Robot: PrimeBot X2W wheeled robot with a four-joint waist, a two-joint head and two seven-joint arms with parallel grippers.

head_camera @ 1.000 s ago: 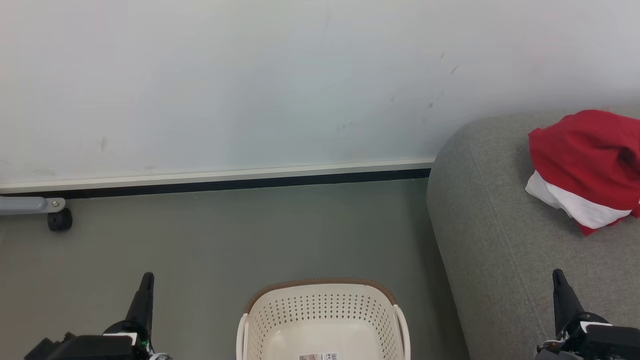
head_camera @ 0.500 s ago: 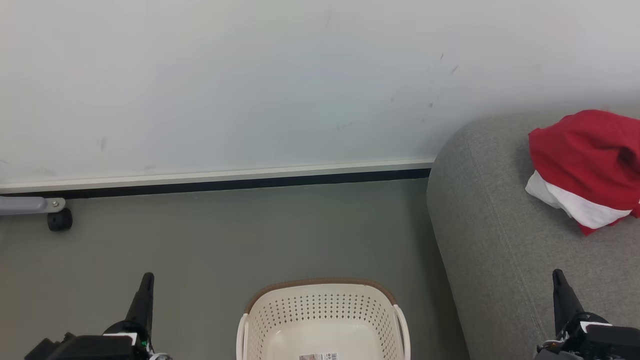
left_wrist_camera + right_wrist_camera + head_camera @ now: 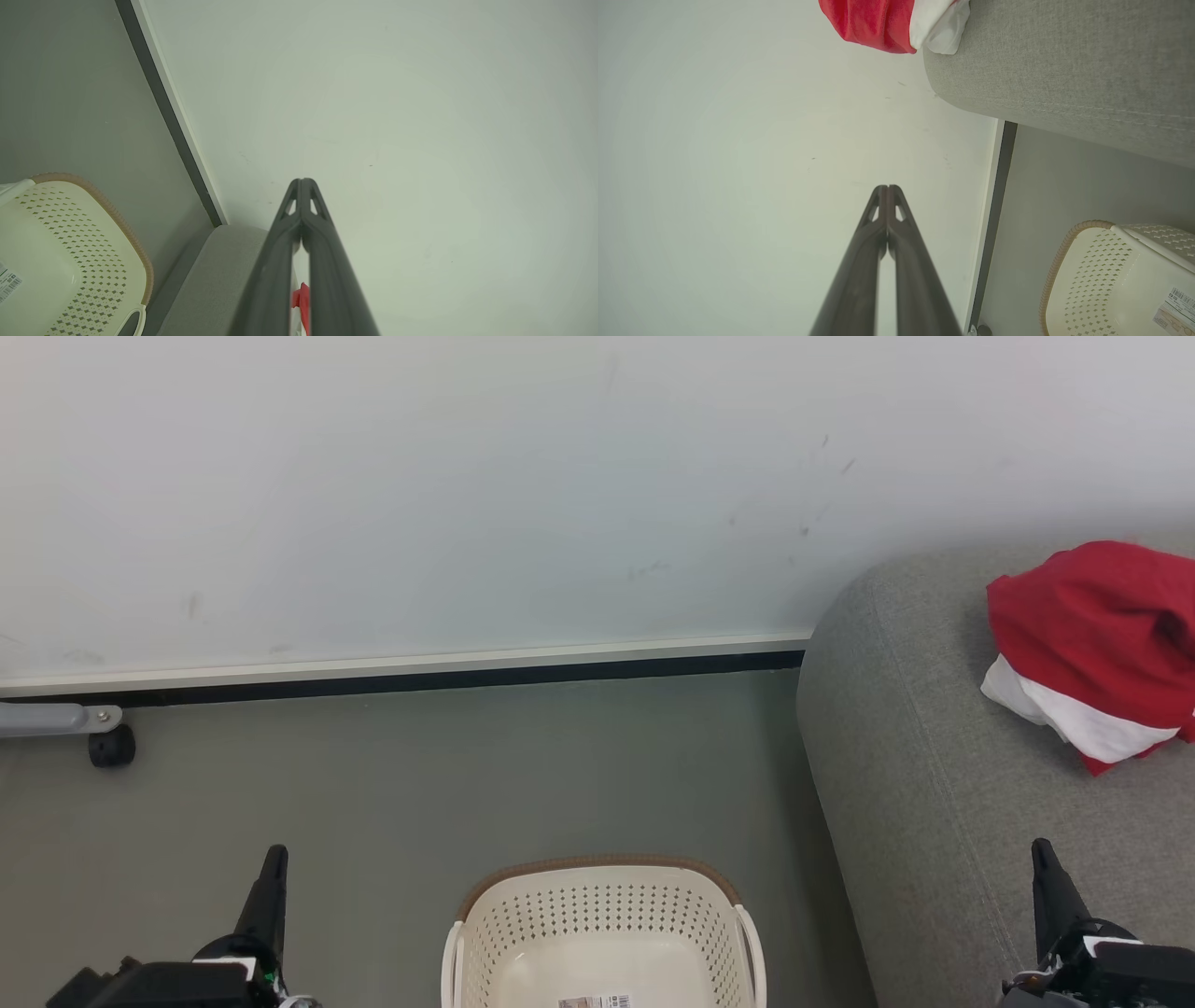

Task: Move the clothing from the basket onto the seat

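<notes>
Lying bunched on the grey seat (image 3: 934, 784), red clothing (image 3: 1092, 625) with white lining.

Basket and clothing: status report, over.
Left end effector shut, right end effector shut, both holding nothing. Clothing lies on seat; basket bare where visible. Nothing in the way.

Bright even light, soft shadows (wrist views distorted)

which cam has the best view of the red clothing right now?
Head view: the clothing lies on the seat, most of it showing. Right wrist view cuts it at the top edge. Left wrist view gives a red sliver behind the left gripper.
</notes>
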